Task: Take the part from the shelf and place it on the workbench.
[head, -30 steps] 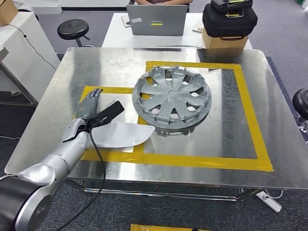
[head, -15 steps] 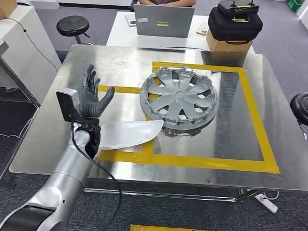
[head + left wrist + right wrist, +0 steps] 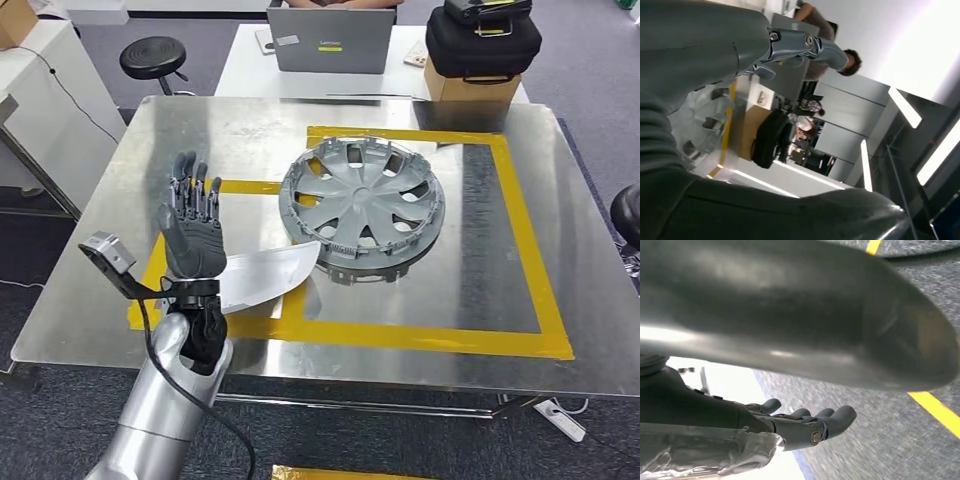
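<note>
Grey plastic hubcap (image 3: 361,208) is lying flat on the steel surface (image 3: 113,270), just to the right of my left robot hand (image 3: 192,228), not touching it. I'm seeing that hand raised, fingers spread, holding nothing. My right robot hand (image 3: 806,422) is hanging over carpet, fingers loosely extended and apart.

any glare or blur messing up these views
Head view: sharp, with soft glare patches on the steel workbench around the hubcap. Left wrist view: ceiling lights blown out, left hand soft. Right wrist view: near cover blurred, white overexposed patch behind the right hand.
</note>
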{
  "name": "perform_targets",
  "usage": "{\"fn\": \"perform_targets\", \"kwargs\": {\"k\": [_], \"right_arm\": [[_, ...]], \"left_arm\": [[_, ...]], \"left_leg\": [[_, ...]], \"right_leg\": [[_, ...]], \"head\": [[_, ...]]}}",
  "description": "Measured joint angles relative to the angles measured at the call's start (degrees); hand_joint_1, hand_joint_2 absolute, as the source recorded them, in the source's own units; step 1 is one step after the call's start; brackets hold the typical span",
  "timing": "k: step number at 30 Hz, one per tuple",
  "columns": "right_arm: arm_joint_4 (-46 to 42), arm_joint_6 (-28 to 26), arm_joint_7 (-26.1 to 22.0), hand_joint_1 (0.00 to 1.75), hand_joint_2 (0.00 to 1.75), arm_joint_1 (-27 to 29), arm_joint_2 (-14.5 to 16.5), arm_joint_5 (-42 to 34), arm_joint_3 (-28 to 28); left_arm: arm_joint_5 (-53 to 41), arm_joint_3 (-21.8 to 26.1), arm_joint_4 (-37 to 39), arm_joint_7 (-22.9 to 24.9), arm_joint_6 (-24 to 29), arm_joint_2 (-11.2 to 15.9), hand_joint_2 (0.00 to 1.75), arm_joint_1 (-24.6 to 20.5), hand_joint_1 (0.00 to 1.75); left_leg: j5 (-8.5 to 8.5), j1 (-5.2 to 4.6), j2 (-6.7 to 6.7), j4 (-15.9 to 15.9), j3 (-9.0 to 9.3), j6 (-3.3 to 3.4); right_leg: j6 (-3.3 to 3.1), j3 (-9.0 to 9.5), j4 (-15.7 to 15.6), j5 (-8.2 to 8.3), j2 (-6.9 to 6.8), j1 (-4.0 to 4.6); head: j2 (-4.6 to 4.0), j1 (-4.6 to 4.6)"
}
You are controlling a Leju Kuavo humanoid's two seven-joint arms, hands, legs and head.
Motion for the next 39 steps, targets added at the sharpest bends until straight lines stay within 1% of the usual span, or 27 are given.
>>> {"fn": "perform_targets", "kwargs": {"k": [1,3,4,5,6,8,9,11,14,15,16,18,19,20,21,23,25,26,28,30,31,33,34,35,36,37,39], "right_arm": [[0.0,-0.1,0.0,0.0,0.0,0.0,0.0,-0.3,-0.3],[0.0,-0.2,0.0,0.0,0.0,0.0,0.0,-0.7,-0.7],[0.0,-0.3,0.0,0.0,0.0,0.1,0.0,-0.8,-0.9],[0.0,-0.3,0.0,0.0,0.0,0.1,0.0,-0.9,-0.9],[0.0,-0.3,0.0,0.0,0.0,0.1,0.0,-0.9,-1.0],[0.0,-0.4,0.1,0.0,0.0,0.1,0.0,-1.2,-1.3],[0.0,-0.4,0.2,0.0,0.0,0.1,0.0,-1.4,-1.5],[0.0,-0.4,0.2,0.0,0.0,0.2,0.0,-1.6,-1.8],[0.0,-0.2,0.0,0.0,0.0,0.3,0.0,-1.5,-2.2],[0.0,-0.1,-0.1,0.0,0.0,0.3,0.0,-1.4,-2.3],[0.0,0.0,-0.1,0.0,0.0,0.3,0.0,-1.4,-2.3],[0.0,0.1,-0.1,0.0,0.0,0.3,0.0,-1.4,-2.3],[0.0,0.2,-0.1,0.0,0.0,0.4,0.0,-1.4,-2.3],[0.0,0.2,-0.1,0.0,0.0,0.5,0.0,-1.5,-2.3],[0.0,0.1,0.0,0.0,0.0,0.5,0.0,-1.5,-2.4],[0.0,0.1,0.0,0.0,0.0,0.5,0.0,-1.7,-2.4],[0.0,0.1,0.0,0.0,0.0,0.3,0.0,-2.0,-2.6],[0.0,0.1,0.0,0.0,0.0,0.3,0.0,-2.2,-2.7],[0.0,0.1,-0.1,0.0,0.0,0.3,0.0,-2.5,-3.0],[0.0,0.1,-0.1,0.0,0.0,0.4,0.1,-2.7,-3.3],[0.0,0.1,-0.1,0.0,0.0,0.4,0.1,-2.6,-3.4],[0.0,0.1,-0.2,0.0,0.0,0.4,0.1,-2.5,-3.6],[0.0,0.2,-0.2,0.0,0.0,0.4,0.1,-2.5,-3.6],[0.0,0.2,-0.2,0.0,0.0,0.4,0.1,-2.4,-3.6],[0.0,0.2,-0.2,0.0,0.0,0.5,0.0,-2.4,-3.6],[0.0,0.2,-0.2,0.0,0.0,0.5,0.0,-2.4,-3.7],[0.0,0.2,-0.2,0.0,0.0,0.4,0.1,-2.3,-3.7]], "left_arm": [[0.3,-1.0,-1.9,0.2,0.8,0.1,0.0,0.9,0.0],[0.8,-3.0,-4.6,0.4,1.8,0.7,0.0,2.5,0.0],[1.1,-3.8,-5.6,0.4,2.0,0.9,0.0,3.4,0.0],[1.2,-4.5,-6.5,0.4,2.2,1.2,0.0,4.1,0.0],[1.3,-5.1,-7.3,0.3,2.3,1.4,0.0,4.6,0.0],[1.6,-6.0,-8.7,0.0,2.2,1.7,0.0,5.2,0.0],[1.7,-6.4,-9.4,-0.3,1.9,1.7,0.0,5.5,0.0],[1.2,-7.5,-10.9,-1.5,1.2,2.0,0.0,6.6,0.0],[-3.8,-9.5,-14.0,-5.3,0.1,2.8,0.0,8.8,0.0],[-5.8,-9.9,-15.3,-6.3,-0.1,3.0,0.0,9.4,0.0],[-7.2,-10.2,-16.7,-6.9,-0.2,3.0,0.0,9.9,0.0],[-8.6,-10.3,-19.0,-7.3,0.0,3.2,0.0,10.8,0.0],[-8.9,-10.3,-19.6,-7.4,0.1,3.2,0.0,11.2,0.0],[-9.0,-10.2,-20.1,-7.4,-0.1,3.4,0.0,11.7,0.0],[-9.1,-10.2,-20.4,-7.4,-0.5,3.5,0.0,12.1,0.0],[-9.0,-10.2,-20.8,-7.4,-2.1,3.7,0.0,12.8,0.0],[-8.9,-10.3,-20.9,-7.4,-4.2,4.0,0.0,13.3,0.0],[-8.5,-10.5,-20.9,-7.4,-5.5,4.1,0.0,13.6,0.0],[-6.4,-10.9,-20.8,-7.3,-8.4,4.4,0.0,14.2,0.0],[-2.9,-11.1,-20.7,-7.1,-11.8,4.5,0.0,14.7,0.0],[-1.9,-11.1,-20.6,-7.1,-13.5,4.6,0.0,14.9,0.0],[-1.6,-11.2,-20.6,-7.1,-16.3,4.8,0.0,15.5,0.0],[-1.6,-11.2,-20.6,-7.2,-17.8,4.8,0.0,15.8,0.0],[-1.2,-11.1,-20.6,-7.2,-19.5,4.8,0.0,16.2,0.0],[-0.7,-10.9,-20.6,-7.3,-21.3,4.7,0.44,16.4,0.0],[-0.2,-10.8,-20.6,-7.3,-22.8,4.7,0.87,16.6,0.0],[0.4,-10.7,-20.6,-7.3,-24.5,4.7,1.75,16.6,0.0]], "left_leg": [[-1.68,0.02,0.05,2.9,-1.33,-0.23],[-5.15,0.03,0.09,10.4,-5.06,-0.45],[-5.86,0.03,0.09,13.1,-6.42,-0.45],[-5.45,0.03,0.09,13.8,-6.82,-0.38],[-4.03,0.03,0.09,12.3,-6.13,-0.26],[-0.2,0.02,0.15,5.0,-2.33,0.09],[0.92,0.02,0.18,1.5,-0.49,0.27],[1.42,-0.04,0.17,-1.9,1.2,0.65],[1.46,0.13,0.09,-2.3,1.3,1.48],[1.52,0.26,0.11,-2.4,1.37,1.77],[1.52,0.36,0.14,-2.4,1.43,2.01],[1.44,0.35,0.19,-2.4,1.48,2.3],[1.41,0.33,0.19,-2.4,1.5,2.35],[1.39,0.33,0.16,-2.4,1.54,2.37],[1.37,0.34,0.11,-2.4,1.62,2.36],[1.25,0.37,-0.01,-2.4,1.92,2.16],[1.17,0.17,-0.08,-2.3,2.05,1.64],[1.22,0.07,-0.1,-2.4,2.06,1.33],[1.38,0.06,-0.1,-2.6,2.06,0.71],[0.43,0.13,-0.03,-1.6,1.62,0.07],[-0.87,0.15,0.02,0.3,0.73,-0.21],[-4.51,0.18,0.08,7.4,-2.6,-0.59],[-5.82,0.2,0.09,10.9,-4.3,-0.69],[-6.19,0.2,0.09,13.0,-5.35,-0.71],[-5.44,0.2,0.1,13.0,-5.38,-0.66],[-3.77,0.2,0.1,10.8,-4.28,-0.56],[-0.23,0.17,0.14,3.3,-0.39,-0.3]], "right_leg": [[-0.23,0.06,0.0,-0.01,-0.04,-0.03],[-0.49,0.07,0.0,-0.07,-0.12,0.0],[-0.53,0.08,0.0,-0.1,-0.14,0.01],[-0.54,0.1,0.0,-0.11,-0.13,0.03],[-0.55,0.15,0.0,-0.13,-0.11,0.03],[-0.37,0.26,0.0,-0.21,-0.07,0.12],[-0.18,0.23,0.1,-0.3,-0.02,0.25],[0.38,0.14,0.2,-0.35,0.02,0.47],[1.24,0.02,0.3,-0.74,-0.07,0.42],[1.53,-0.52,1.6,-1.7,-0.14,0.41],[1.77,-1.63,4.1,-3.24,-0.19,0.38],[2.15,-4.97,11.7,-6.91,-0.27,0.34],[2.25,-6.39,14.8,-7.95,-0.26,0.31],[2.32,-6.93,16.0,-7.91,-0.27,0.29],[2.32,-6.39,14.9,-6.85,-0.27,0.26],[2.22,-2.59,7.5,-3.13,-0.3,0.15],[1.85,0.72,1.2,-1.18,-0.21,0.18],[1.57,1.28,0.1,-1.11,-0.12,0.25],[0.82,1.28,0.0,-1.03,0.04,0.35],[0.08,1.31,-0.2,-0.79,0.04,0.21],[-0.24,1.34,-0.3,-0.69,-0.01,0.1],[-0.58,1.3,-0.4,-0.68,-0.13,0.07],[-0.63,1.29,-0.4,-0.69,-0.16,0.08],[-0.64,1.28,-0.4,-0.7,-0.18,0.09],[-0.64,1.3,-0.3,-0.7,-0.16,0.09],[-0.63,1.34,-0.3,-0.7,-0.14,0.08],[-0.4,1.39,-0.3,-0.77,-0.08,0.2]], "head": [[0.0,-0.15],[0.0,-0.36],[0.0,-0.35],[0.0,-0.37],[0.0,-0.37],[0.0,-0.4],[0.0,-0.42],[0.0,-0.38],[0.0,-0.26],[0.0,-0.09],[0.0,0.04],[0.0,0.23],[0.0,0.23],[0.0,0.25],[0.0,0.24],[0.0,0.25],[0.0,0.22],[0.0,0.19],[0.0,0.13],[0.0,0.02],[0.0,-0.11],[0.0,-0.38],[0.0,-0.39],[0.0,-0.42],[0.0,-0.44],[0.0,-0.44],[0.0,-0.48]]}}
